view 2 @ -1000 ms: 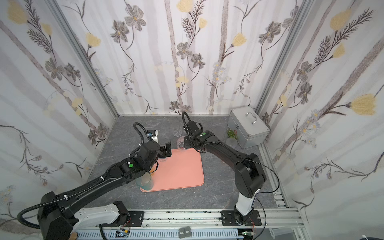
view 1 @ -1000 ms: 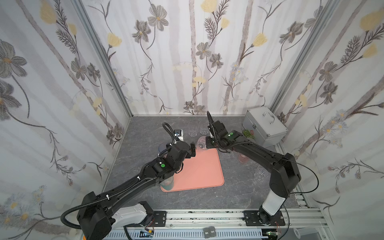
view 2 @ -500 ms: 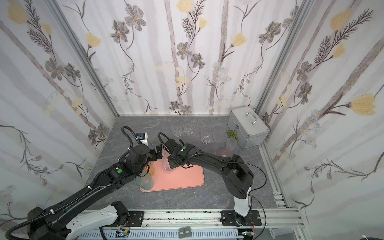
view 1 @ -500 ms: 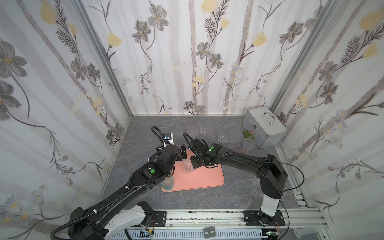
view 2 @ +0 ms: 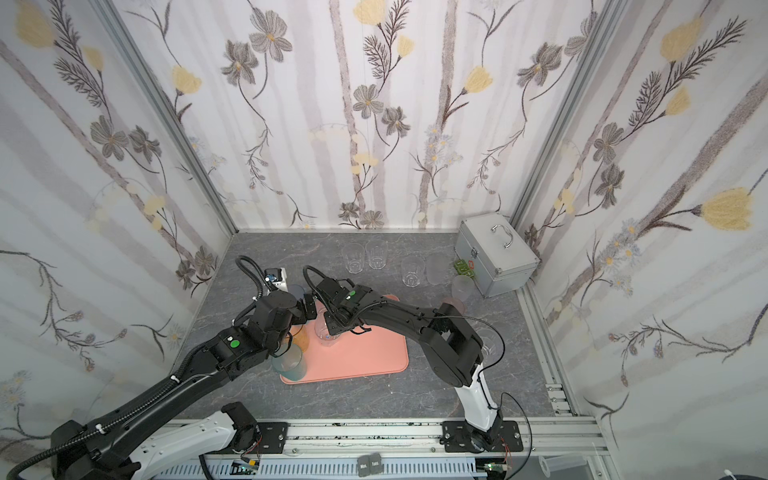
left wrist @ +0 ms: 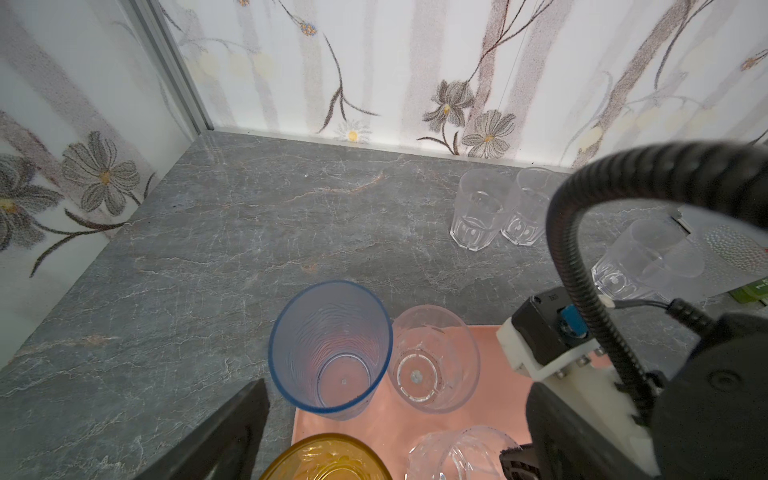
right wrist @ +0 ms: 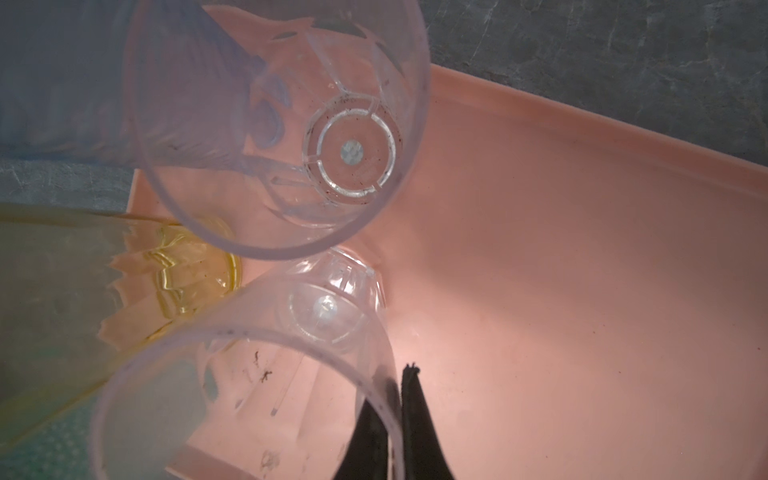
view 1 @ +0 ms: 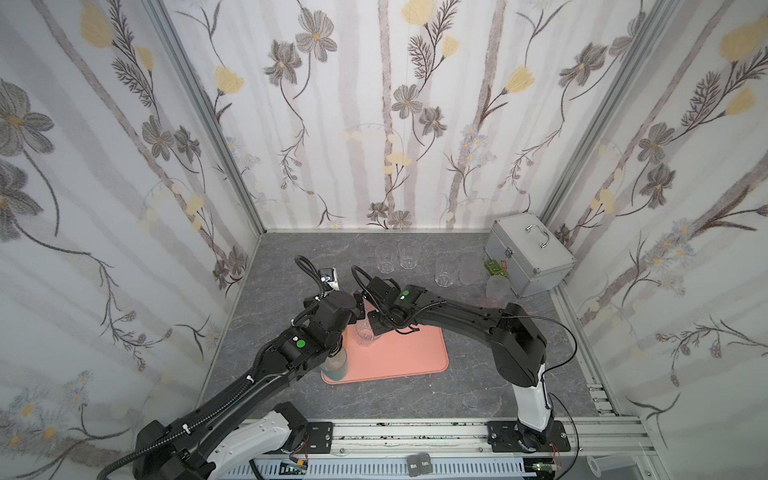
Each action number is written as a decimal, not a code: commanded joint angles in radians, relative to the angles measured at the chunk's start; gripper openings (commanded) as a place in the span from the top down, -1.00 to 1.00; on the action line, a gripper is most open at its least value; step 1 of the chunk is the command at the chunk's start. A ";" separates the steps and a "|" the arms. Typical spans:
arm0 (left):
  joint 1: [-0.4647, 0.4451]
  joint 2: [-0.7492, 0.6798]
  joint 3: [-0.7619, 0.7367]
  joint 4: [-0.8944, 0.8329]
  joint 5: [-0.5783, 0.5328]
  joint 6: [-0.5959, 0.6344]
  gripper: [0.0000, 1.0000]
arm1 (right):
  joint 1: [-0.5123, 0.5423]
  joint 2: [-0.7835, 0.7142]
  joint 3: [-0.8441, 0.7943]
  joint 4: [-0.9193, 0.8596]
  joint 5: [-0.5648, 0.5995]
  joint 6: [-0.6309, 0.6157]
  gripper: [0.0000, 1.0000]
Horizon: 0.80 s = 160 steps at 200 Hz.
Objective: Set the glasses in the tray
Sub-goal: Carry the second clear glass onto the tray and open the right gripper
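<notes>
1. The right claw (right wrist: pixel 395 415) is pinched tight on the rim of a clear glass (right wrist: pixel 249 415). One finger is inside the glass and one is outside.
2. That glass stands upright in the pink tray (view 1: pixel 409 353), near the tray's left side.
3. The left claw (view 2: pixel 306 309) is wide open. Both fingers show in the left wrist view.
4. The left claw hangs over the left edge of the tray. An amber glass (left wrist: pixel 324 457) sits low between its fingers. I cannot tell if they touch it.
5. A blue glass (left wrist: pixel 330 349) stands at the back left corner of the tray. A second clear glass (left wrist: pixel 434 359) stands just beside it, in the tray.
6. A teal glass (view 2: pixel 289 361) stands in the front left corner of the tray.
7. The rest of the tray is bare pink.
8. Two clear glasses (view 1: pixel 384 257) stand side by side on the grey table (view 1: pixel 291 257), near the back wall.
9. One more clear glass (view 1: pixel 444 271) stands to their right, with a frosted glass (view 1: pixel 469 268) just beside it.
10. Another pale glass (view 1: pixel 496 286) stands next to the silver case (view 1: pixel 530 259).
</notes>
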 commanded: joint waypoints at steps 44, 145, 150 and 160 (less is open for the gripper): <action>0.013 -0.036 -0.014 0.054 0.056 -0.011 -1.00 | 0.009 0.029 0.009 0.048 -0.073 0.041 0.70; 0.015 -0.030 -0.007 0.053 0.062 -0.012 -1.00 | -0.012 0.007 -0.018 0.115 -0.147 0.089 0.56; 0.015 -0.030 -0.006 0.054 0.061 -0.011 -1.00 | -0.013 0.007 -0.018 0.117 -0.146 0.093 0.56; 0.015 -0.030 -0.006 0.052 0.064 -0.011 -1.00 | -0.016 0.007 -0.018 0.121 -0.144 0.094 0.57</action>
